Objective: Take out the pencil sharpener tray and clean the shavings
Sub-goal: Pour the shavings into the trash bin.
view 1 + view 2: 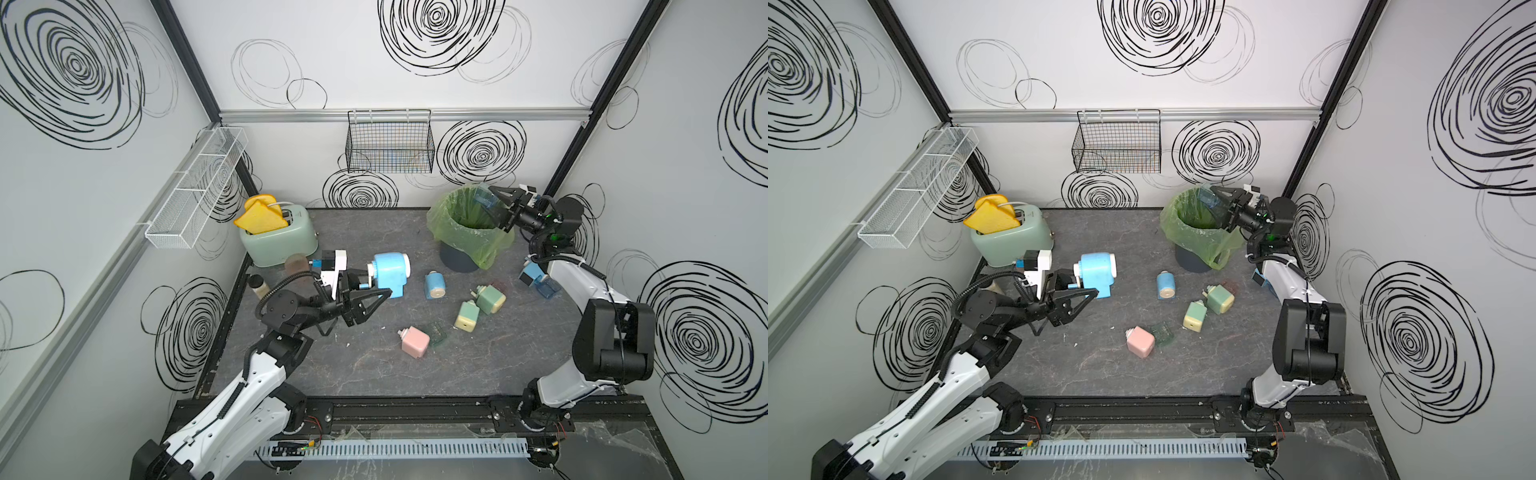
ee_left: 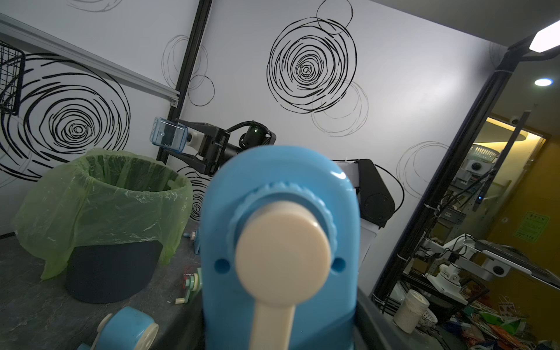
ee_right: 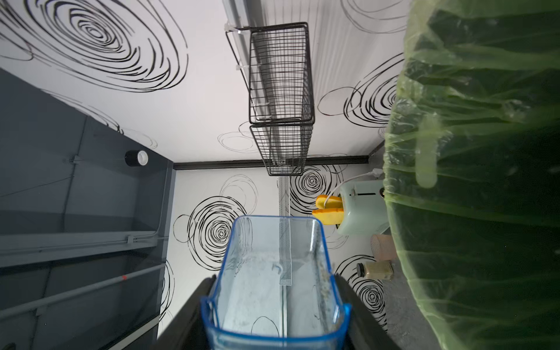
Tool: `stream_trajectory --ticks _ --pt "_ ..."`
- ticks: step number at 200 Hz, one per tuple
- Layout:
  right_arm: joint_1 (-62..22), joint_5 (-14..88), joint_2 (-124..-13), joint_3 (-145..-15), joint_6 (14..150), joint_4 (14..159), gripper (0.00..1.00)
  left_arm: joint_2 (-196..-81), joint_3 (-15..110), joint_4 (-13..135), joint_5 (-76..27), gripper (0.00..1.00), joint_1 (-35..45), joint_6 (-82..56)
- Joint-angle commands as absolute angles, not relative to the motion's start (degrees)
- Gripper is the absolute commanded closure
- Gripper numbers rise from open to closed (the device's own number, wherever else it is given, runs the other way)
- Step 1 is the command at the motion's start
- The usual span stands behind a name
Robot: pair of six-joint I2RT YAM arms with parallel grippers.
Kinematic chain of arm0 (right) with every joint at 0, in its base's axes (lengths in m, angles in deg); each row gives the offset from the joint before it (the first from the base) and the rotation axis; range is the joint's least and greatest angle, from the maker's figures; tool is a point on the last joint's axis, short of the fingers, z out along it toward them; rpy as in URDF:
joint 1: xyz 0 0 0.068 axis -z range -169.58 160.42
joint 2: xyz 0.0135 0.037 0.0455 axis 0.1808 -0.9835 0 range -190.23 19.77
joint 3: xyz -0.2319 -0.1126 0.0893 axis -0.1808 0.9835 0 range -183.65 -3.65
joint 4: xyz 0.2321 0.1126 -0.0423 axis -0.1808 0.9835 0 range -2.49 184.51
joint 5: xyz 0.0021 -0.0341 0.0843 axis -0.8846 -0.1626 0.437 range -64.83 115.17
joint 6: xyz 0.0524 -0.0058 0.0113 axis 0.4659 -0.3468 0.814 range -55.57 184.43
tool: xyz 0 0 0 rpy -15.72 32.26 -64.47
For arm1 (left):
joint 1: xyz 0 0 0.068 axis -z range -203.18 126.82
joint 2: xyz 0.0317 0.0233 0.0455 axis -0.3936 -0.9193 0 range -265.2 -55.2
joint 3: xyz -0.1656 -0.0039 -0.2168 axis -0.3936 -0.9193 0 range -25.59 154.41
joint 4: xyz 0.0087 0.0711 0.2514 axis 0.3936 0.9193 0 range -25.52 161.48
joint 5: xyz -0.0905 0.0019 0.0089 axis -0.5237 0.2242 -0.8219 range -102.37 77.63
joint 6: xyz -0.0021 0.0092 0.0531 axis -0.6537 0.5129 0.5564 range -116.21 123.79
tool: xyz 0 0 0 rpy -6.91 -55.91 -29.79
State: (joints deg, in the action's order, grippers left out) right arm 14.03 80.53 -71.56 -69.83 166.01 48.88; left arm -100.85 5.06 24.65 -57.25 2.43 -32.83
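My right gripper (image 1: pixel 496 204) is shut on a clear blue tray (image 1: pixel 485 199), which hangs turned on its side over the far right rim of the green-lined bin (image 1: pixel 467 226). In the right wrist view the tray (image 3: pixel 274 281) sits between my dark fingers (image 3: pixel 188 321), and a thin streak of tan shavings (image 3: pixel 323 281) clings to one inner wall. My left gripper (image 1: pixel 376 284) is shut on the large blue pencil sharpener (image 1: pixel 390 272), held high above the table at the left. Its cream crank (image 2: pixel 281 257) fills the left wrist view.
Several small sharpeners lie mid-table: blue (image 1: pixel 434 284), two green (image 1: pixel 490 298), pink (image 1: pixel 414 340) beside a loose green tray (image 1: pixel 436 332). Another blue sharpener (image 1: pixel 536 279) stands by the right arm. A toaster (image 1: pixel 278 239) and a jar (image 1: pixel 257 286) stand at the back left.
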Motion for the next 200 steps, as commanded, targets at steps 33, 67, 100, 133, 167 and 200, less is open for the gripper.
stream_trajectory --ticks 33,67,100,133,167,200 --pt "14.92 80.21 -71.44 -78.65 153.97 68.78 0.70 -100.64 5.11 19.86 -56.80 0.83 2.14 -33.07" --pt "13.59 78.98 -70.51 -70.76 164.85 50.34 0.72 -100.00 5.43 21.52 -56.77 0.83 2.05 -32.18" --pt "11.88 77.18 -70.64 -65.83 173.61 36.07 0.74 -99.99 5.89 22.01 -57.17 0.84 1.96 -31.86" --pt "13.78 80.36 -70.98 -69.02 168.30 41.15 0.73 -100.72 5.60 20.14 -57.31 0.84 1.89 -32.90" --pt "13.49 80.31 -69.67 -70.53 163.50 47.35 0.74 -101.28 5.43 19.57 -57.18 0.84 1.78 -33.36" --pt "14.06 80.71 -70.14 -75.25 151.12 63.43 0.74 -101.25 5.67 20.73 -56.32 0.84 1.40 -32.85"
